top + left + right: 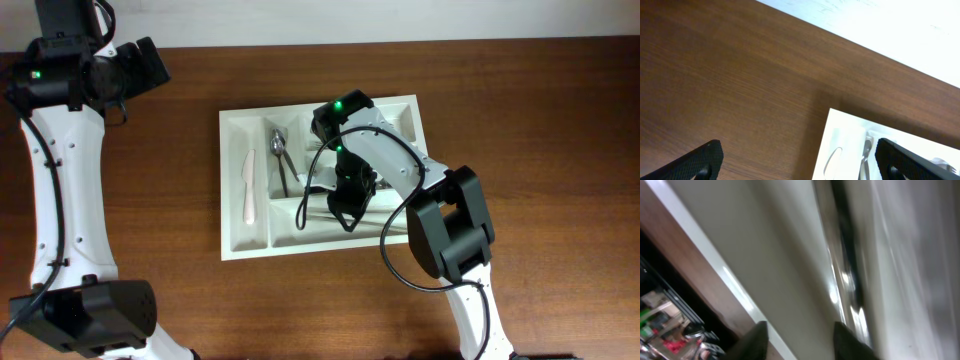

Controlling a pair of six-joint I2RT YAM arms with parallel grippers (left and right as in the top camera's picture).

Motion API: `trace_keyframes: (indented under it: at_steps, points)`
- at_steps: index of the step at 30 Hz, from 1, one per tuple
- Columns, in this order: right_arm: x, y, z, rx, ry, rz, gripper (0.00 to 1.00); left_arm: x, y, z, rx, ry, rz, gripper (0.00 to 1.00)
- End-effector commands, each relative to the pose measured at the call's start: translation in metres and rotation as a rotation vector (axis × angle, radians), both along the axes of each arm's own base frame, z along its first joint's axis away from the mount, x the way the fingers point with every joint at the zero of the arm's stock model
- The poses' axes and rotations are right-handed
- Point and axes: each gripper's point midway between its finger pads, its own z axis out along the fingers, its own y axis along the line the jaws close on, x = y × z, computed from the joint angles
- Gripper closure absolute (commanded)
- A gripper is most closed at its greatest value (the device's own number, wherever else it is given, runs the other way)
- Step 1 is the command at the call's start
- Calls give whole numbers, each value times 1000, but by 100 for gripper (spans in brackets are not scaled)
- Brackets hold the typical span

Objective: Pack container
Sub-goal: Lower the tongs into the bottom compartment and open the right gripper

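The container, a white cutlery tray (227, 200), lies mid-table. A white plastic knife (249, 185) lies in its leftmost narrow compartment and a metal spoon (280, 155) in the one beside it. Metal cutlery (318, 214) lies in the front wide compartment. My right gripper (345, 205) is down inside that compartment; in the right wrist view it (802, 342) is open just above the tray floor (780, 270), with a shiny metal utensil (845, 270) beside one finger. My left gripper (150, 65) is open and empty, high at the back left, off the tray.
The left wrist view shows its open gripper (800, 167) over brown table (740, 90), with the tray corner (840, 130), knife (832, 160) and spoon (867, 150) ahead. The tray's near rim (715, 260) borders wood in the right wrist view.
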Motion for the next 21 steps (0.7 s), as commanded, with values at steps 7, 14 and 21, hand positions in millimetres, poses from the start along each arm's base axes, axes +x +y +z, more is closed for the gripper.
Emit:
trace_keyframes:
  at_steps: [7,14,21]
  points:
    - [28,3,43,56,-108,-112,33,0,2,1,14,-1,-2,1]
    - [97,-30,128,143,-374,-431,1,0,2,1,14,-1,-2,1]
    - [157,-122,205,204,-608,-878,1,0,2,1,14,-1,-2,1]
